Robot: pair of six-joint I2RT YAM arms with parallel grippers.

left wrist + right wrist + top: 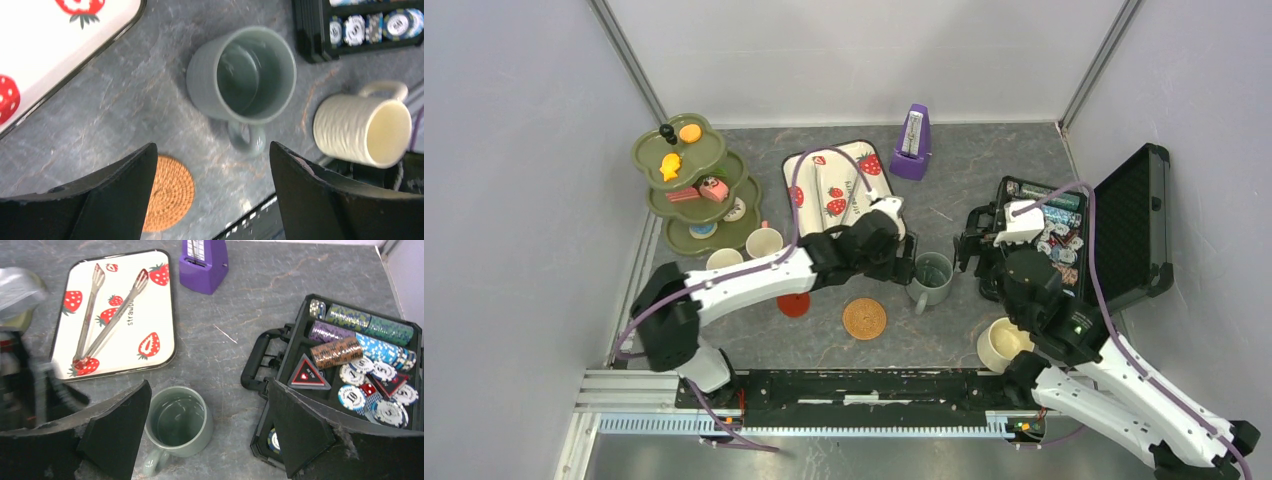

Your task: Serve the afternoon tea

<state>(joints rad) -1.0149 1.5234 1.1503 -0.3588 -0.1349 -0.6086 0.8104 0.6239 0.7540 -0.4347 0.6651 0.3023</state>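
Observation:
A grey-green mug (932,278) stands upright and empty mid-table; it also shows in the left wrist view (241,75) and the right wrist view (177,422). My left gripper (906,262) is open just left of it, jaws wide (212,150). My right gripper (977,252) is open just right of it (209,390). A cream mug (1004,343) sits at the near right (365,130). A woven brown coaster (864,318) and a red coaster (793,305) lie bare. The olive tiered stand (724,150) holds toy pastries (669,165). Two pale mugs (764,242) stand beside it.
A strawberry-print tray (864,150) with tongs (107,310) lies at the back centre. A purple metronome (912,143) stands to the right of it. An open black case (1124,230) of chips fills the right side, close to my right gripper. Walls enclose the table.

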